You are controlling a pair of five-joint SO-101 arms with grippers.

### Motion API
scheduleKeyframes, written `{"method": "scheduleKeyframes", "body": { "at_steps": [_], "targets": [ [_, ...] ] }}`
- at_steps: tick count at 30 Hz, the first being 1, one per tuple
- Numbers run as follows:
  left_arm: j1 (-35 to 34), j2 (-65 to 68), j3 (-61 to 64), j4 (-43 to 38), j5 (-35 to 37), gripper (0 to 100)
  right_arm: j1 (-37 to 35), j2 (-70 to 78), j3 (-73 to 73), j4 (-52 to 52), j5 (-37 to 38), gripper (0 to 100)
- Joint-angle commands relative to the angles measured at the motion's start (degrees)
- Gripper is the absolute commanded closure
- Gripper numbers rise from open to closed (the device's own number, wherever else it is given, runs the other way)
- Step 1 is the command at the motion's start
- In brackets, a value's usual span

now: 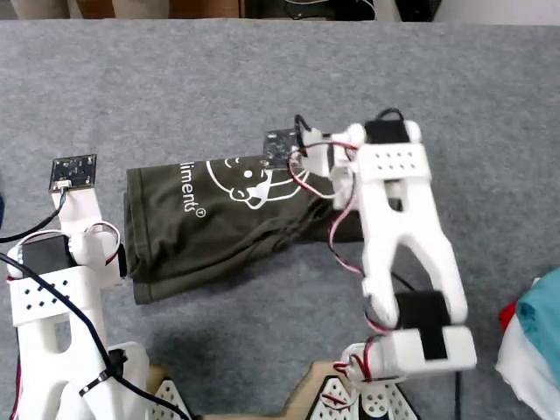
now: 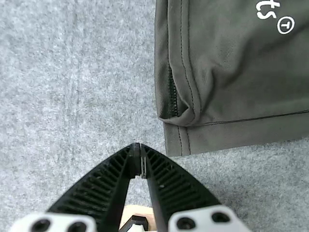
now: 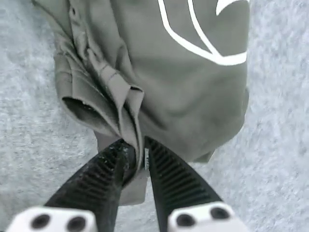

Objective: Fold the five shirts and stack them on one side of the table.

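Note:
A dark olive shirt [image 1: 219, 219] with a white print lies partly folded in the middle of the grey table. In the right wrist view, my right gripper [image 3: 135, 151] is shut on a bunched fold of the shirt [image 3: 193, 87] at its edge. In the high view that arm [image 1: 394, 201] hangs over the shirt's right end. My left gripper [image 2: 138, 148] is shut with nothing in it, resting just off a hemmed corner of the shirt [image 2: 227, 87]. From above, it [image 1: 124, 260] sits at the shirt's left edge.
A pile of teal, white and red cloth [image 1: 534, 337] lies at the table's right edge. Grey felt [image 1: 262, 79] covers the table, with open room at the back and on the far left. The arm bases stand along the front edge.

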Motion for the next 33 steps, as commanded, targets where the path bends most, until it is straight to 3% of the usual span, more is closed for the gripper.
{"method": "scheduleKeyframes", "body": {
  "at_steps": [1,11,17,23,30,33],
  "targets": [
    [-0.6,-0.5,-0.3,0.3,-0.4,98,-1.2,4.1,-7.6,1.3,1.1,98.6],
    [-0.3,-0.5,-0.6,1.4,-0.4,98,1.5,13.5,-15.6,0.2,2.4,97.4],
    [-0.4,-0.5,-0.4,1.4,-2.5,98,1.6,11.7,-19.0,0.4,0.0,84.1],
    [-0.3,-0.5,-0.4,1.4,-2.5,98,1.8,5.0,-19.7,6.6,-0.1,84.2],
    [-0.5,-0.5,-1.0,1.0,-2.3,98,1.8,-2.2,-19.6,21.4,-0.5,84.3],
    [-0.6,0.4,-3.6,0.9,0.2,98,4.7,-4.4,-19.5,23.2,-5.4,84.0]
  ]
}}
